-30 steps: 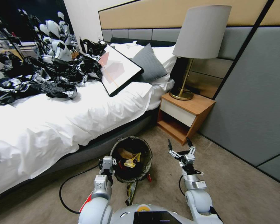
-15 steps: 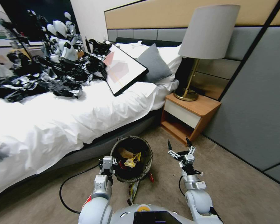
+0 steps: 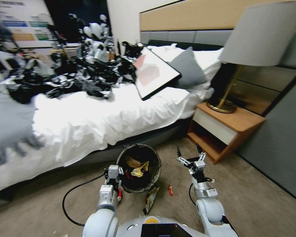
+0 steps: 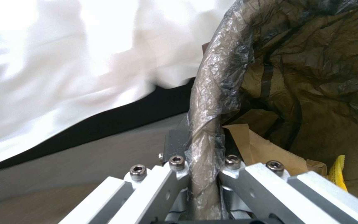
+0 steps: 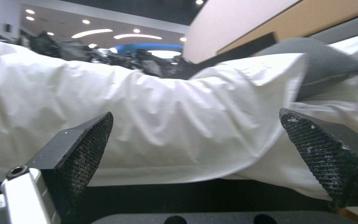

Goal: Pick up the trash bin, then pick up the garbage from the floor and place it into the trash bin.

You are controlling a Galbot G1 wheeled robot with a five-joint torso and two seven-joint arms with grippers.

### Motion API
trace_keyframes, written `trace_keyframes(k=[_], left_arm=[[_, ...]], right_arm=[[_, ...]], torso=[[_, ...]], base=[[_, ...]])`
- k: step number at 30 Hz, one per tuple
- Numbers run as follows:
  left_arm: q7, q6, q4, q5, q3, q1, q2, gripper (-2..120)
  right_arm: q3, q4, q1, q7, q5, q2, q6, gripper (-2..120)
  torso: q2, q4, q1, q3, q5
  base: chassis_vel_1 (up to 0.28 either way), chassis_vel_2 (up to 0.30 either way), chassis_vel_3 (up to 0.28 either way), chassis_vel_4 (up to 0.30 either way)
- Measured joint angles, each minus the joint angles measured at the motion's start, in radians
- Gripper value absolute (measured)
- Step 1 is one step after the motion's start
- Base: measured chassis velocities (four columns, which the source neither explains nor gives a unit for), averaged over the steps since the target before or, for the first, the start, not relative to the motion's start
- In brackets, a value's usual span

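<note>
spread fingers (image 5: 79, 149) facing white bedding (image 5: 166, 124).

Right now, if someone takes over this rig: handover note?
Left gripper: shut on the trash bin, clamped on its bag-covered rim.
Right gripper: open, empty, raised beside the bin toward the nightstand.
Done: bin is in hand; brown paper and a yellow wrapper lie inside.
Left: a snack packet and a small red wrapper are on the carpet in front of the bin.

White-grey rounded arms, silver screwed links, black textured claw pads.
</note>
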Motion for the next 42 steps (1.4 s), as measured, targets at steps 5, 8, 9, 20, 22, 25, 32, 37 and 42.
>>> trace_keyframes(k=[5, 8, 9, 20, 22, 25, 32, 37, 42], left_arm=[[0.0, -0.003, 0.002, 0.003, 0.001, 0.002, -0.001, 0], [0.0, -0.006, 0.003, 0.006, 0.001, 0.003, -0.002, 0], [-0.001, -0.007, 0.003, 0.007, 0.001, 0.003, -0.003, 0], [-0.001, -0.008, 0.003, 0.008, 0.001, 0.003, -0.002, 0], [-0.001, -0.008, 0.003, 0.008, 0.001, 0.004, -0.002, 0], [-0.001, -0.009, 0.003, 0.008, 0.002, 0.004, -0.001, 0], [-0.001, -0.009, 0.004, 0.009, 0.003, 0.004, 0.0, 0], [-0.001, -0.009, 0.004, 0.009, 0.003, 0.004, 0.001, 0], [0.0, -0.009, 0.004, 0.009, 0.002, 0.002, 0.002, 0]], right_arm=[[0.001, -0.004, 0.002, 0.0, 0.001, 0.0, 0.001, 100], [0.001, -0.006, 0.002, 0.0, 0.001, -0.001, 0.002, 100], [0.001, -0.007, 0.003, 0.0, 0.002, -0.001, 0.002, 100], [0.006, -0.011, -0.011, 0.025, 0.002, -0.038, -0.023, 100], [0.008, -0.011, -0.012, 0.026, 0.002, -0.042, -0.024, 100], [0.012, -0.011, -0.013, 0.028, 0.002, -0.046, -0.025, 100], [-0.014, 0.004, -0.009, 0.063, 0.013, -0.038, -0.03, 100], [-0.021, 0.008, -0.009, 0.058, 0.011, -0.032, -0.034, 100], [-0.022, 0.01, -0.007, 0.044, 0.008, -0.03, -0.035, 100]], torso=[[0.0, 0.0, 0.0, 0.0, 0.0], [0.0, 0.0001, 0.0, 0.0, 0.0001], [0.0, 0.0002, 0.0, 0.0, 0.0001], [0.0, -0.0003, 0.0, 0.0, 0.0001], [0.0, -0.0002, 0.0, 0.0, 0.0001], [0.0, -0.0002, 0.0, 0.0, 0.0001], [0.0, 0.0, 0.0, 0.0, 0.0001], [0.0, -0.0001, 0.0, 0.0, 0.0], [0.0, -0.0001, 0.0, 0.0, 0.0]], base=[[0.13, 0.115, 0.128, 0.126], [0.13, 0.112, 0.104, 0.108], [0.091, 0.107, 0.092, 0.091], [0.014, 0.019, 0.011, 0.016], [0.0, 0.0, 0.0, 0.0], [0.0, 0.0, 0.0, 0.0], [0.0, 0.0, 0.0, 0.0], [0.0, 0.0, 0.0, 0.0], [0.0, 0.0, 0.0, 0.0]])
